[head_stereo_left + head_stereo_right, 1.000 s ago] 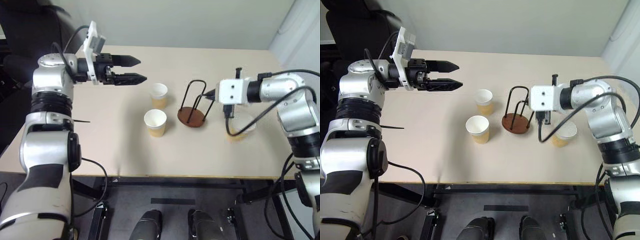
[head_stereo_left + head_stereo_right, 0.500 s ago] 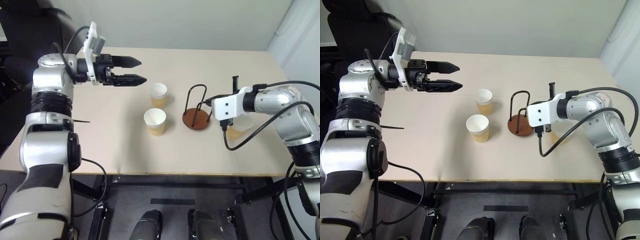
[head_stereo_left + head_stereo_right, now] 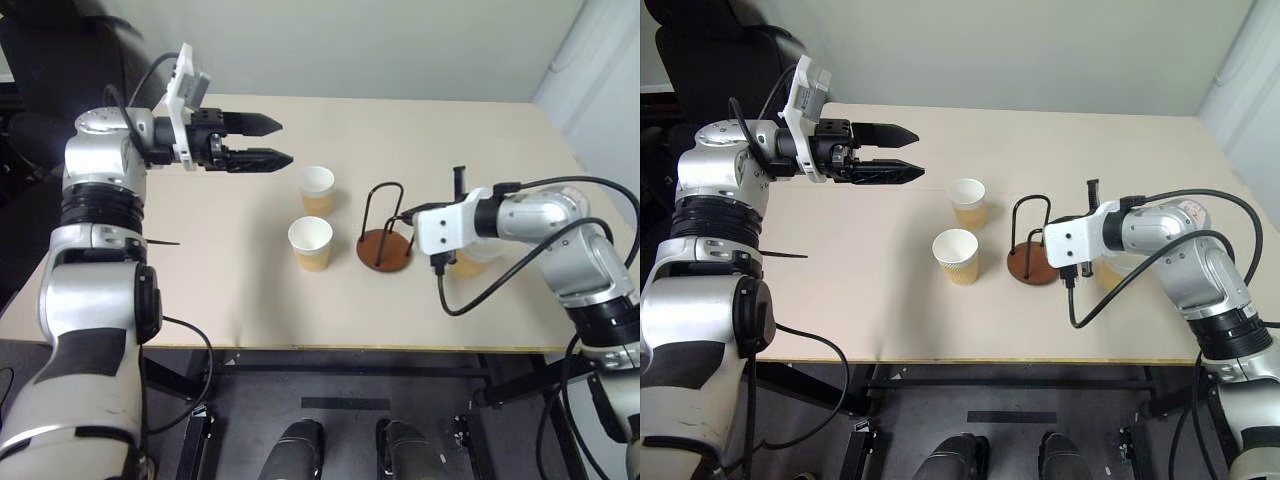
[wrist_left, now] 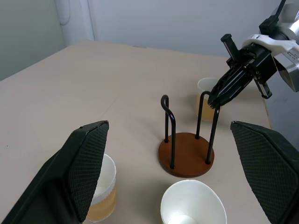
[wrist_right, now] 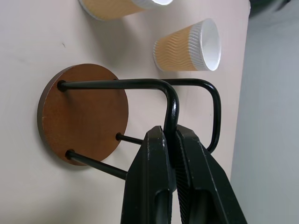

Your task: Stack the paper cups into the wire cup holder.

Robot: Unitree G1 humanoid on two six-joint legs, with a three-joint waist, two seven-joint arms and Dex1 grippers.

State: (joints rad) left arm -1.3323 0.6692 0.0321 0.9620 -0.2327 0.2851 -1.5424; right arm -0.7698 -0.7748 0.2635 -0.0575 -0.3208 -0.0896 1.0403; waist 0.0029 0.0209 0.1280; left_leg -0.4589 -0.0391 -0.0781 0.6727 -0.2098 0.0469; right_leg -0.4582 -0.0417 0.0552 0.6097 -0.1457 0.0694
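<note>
The wire cup holder (image 3: 385, 248) stands upright on the table, a reddish-brown disc with black wire loops. My right gripper (image 3: 405, 213) is shut on the top of one loop; the right wrist view shows the fingers (image 5: 154, 154) pinching the wire. Two paper cups (image 3: 318, 190) (image 3: 310, 243) stand upright just left of the holder. Another paper cup (image 3: 478, 260) stands to the holder's right, mostly hidden behind my right wrist. My left gripper (image 3: 283, 141) hangs open and empty above the table, left of the cups, pointing toward them.
The table (image 3: 230, 300) is a plain beige top, bare on its left half and along the far side. Its near edge runs just below the cups. A black cable (image 3: 470, 300) loops from my right wrist over the table.
My right gripper, shut on the wire loop, has sunk and drawn a little toward the near edge, and the holder has shifted with it. The left arm and the two left cups have not moved.
</note>
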